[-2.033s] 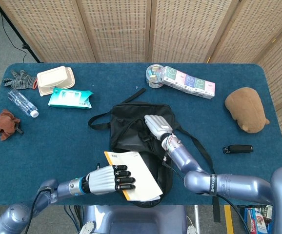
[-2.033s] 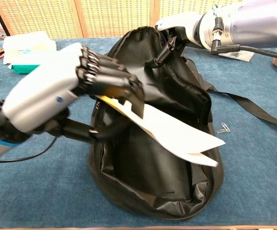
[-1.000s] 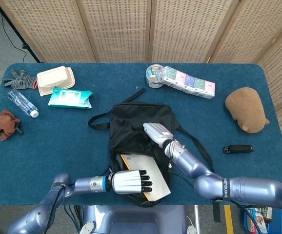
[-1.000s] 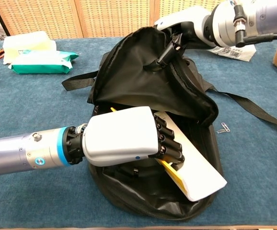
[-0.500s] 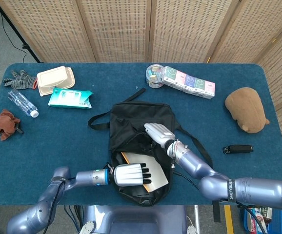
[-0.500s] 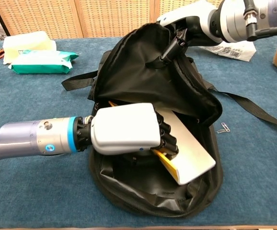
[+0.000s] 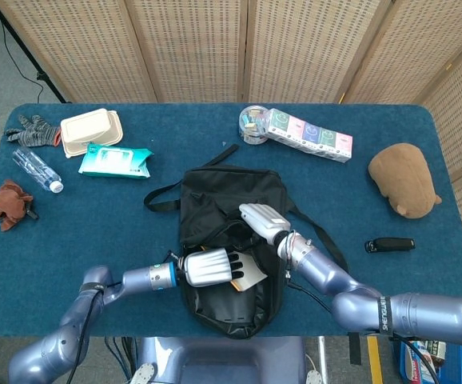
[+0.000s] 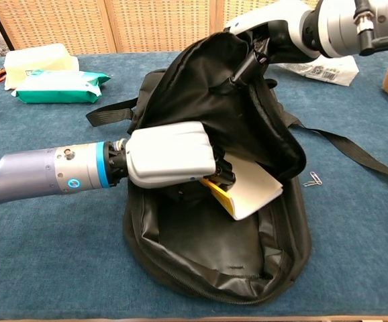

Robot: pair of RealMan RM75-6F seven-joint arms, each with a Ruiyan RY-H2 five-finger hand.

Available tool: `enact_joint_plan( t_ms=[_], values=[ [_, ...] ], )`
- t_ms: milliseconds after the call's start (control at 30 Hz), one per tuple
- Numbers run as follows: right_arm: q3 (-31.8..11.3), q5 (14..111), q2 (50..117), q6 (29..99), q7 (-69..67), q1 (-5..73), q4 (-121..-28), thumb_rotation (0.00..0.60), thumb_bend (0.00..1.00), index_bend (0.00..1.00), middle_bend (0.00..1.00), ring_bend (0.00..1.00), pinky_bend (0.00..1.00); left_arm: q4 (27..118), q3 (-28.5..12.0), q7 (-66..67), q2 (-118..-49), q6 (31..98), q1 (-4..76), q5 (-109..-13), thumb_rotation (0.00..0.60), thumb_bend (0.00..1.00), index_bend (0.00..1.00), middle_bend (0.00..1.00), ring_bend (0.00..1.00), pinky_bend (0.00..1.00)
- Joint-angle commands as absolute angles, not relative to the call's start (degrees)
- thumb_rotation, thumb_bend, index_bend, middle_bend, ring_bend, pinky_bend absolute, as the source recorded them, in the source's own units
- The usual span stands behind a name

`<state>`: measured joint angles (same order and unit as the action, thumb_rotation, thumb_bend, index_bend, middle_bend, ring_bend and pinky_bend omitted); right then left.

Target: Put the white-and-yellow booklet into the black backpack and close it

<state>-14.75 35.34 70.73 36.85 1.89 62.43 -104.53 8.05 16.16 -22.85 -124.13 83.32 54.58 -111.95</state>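
Inside the black fabric backpack point(image 8: 201, 268), my left hand point(image 8: 170, 155) grips the white-and-yellow booklet point(image 8: 248, 190), now pushed deeper. My right hand point(image 7: 264, 220) holds the flap up; zipping remains.

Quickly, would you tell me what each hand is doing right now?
Left hand: holds the booklet inside the backpack.
Right hand: grips the backpack's flap, lifting it.

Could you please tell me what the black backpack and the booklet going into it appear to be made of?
The black backpack looks like soft woven synthetic fabric, perhaps nylon: matte, limp, creasing where the right hand lifts its flap. The booklet, held by the left hand, seems paper or thin card: flat, white, matte, with a yellow edge.
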Motion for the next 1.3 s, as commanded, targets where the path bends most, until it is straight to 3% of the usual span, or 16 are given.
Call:
enact_joint_plan(
  t_ms=[33, 100, 200, 300, 367, 967, 1133, 1300],
  values=[
    [-14.6, 35.3, 70.8, 37.0, 1.7, 62.5, -104.3, 0.6, 0.67, 0.56, 0.61, 0.55, 0.85, 8.4, 16.2, -23.2, -123.8, 84.4, 54.3, -111.7, 0.6, 0.47, 0.74, 0.56, 0.45, 0.64],
    [-14.4, 35.3, 71.0, 37.1, 1.6, 62.6, -104.1, 0.6, 0.67, 0.56, 0.61, 0.55, 0.85, 9.0, 16.1, -24.1, -123.6, 85.7, 54.0, -111.4, 0.6, 0.42, 0.66, 0.46, 0.38, 0.6],
    [-14.2, 35.3, 71.2, 37.3, 1.6, 62.7, -103.8, 0.6, 0.66, 0.56, 0.61, 0.55, 0.85, 9.7, 16.1, -25.8, -123.3, 87.1, 53.6, -111.1, 0.6, 0.21, 0.49, 0.3, 0.28, 0.52],
    [-14.0, 35.3, 71.6, 37.5, 1.4, 62.9, -103.4, 0.6, 0.67, 0.56, 0.61, 0.55, 0.85, 10.8, 16.2, -28.8, -122.5, 89.9, 52.8, -110.9, 0.6, 0.05, 0.4, 0.23, 0.23, 0.49],
    [-13.8, 35.3, 71.7, 37.7, 1.5, 63.0, -103.2, 0.6, 0.67, 0.56, 0.61, 0.55, 0.85, 11.3, 16.4, -30.3, -122.0, 91.3, 52.4, -110.9, 0.6, 0.01, 0.36, 0.21, 0.21, 0.47],
    [-12.1, 34.8, 71.8, 38.9, 1.6, 62.7, -101.9, 0.6, 0.67, 0.56, 0.61, 0.55, 0.85, 17.3, 18.3, -39.3, -112.0, 112.1, 44.8, -112.2, 0.6, 0.0, 0.38, 0.21, 0.21, 0.45],
    [-11.1, 34.9, 71.8, 38.9, 1.5, 62.0, -101.5, 0.6, 0.67, 0.56, 0.61, 0.55, 0.85, 16.7, 16.1, -41.2, -108.6, 113.8, 42.7, -109.5, 0.6, 0.0, 0.4, 0.22, 0.23, 0.45],
    [-10.2, 35.5, 72.1, 38.8, 1.3, 61.1, -101.1, 0.6, 0.67, 0.56, 0.61, 0.55, 0.85, 15.6, 12.5, -44.5, -104.8, 110.2, 41.0, -104.8, 0.6, 0.0, 0.39, 0.21, 0.22, 0.45]
  ],
)
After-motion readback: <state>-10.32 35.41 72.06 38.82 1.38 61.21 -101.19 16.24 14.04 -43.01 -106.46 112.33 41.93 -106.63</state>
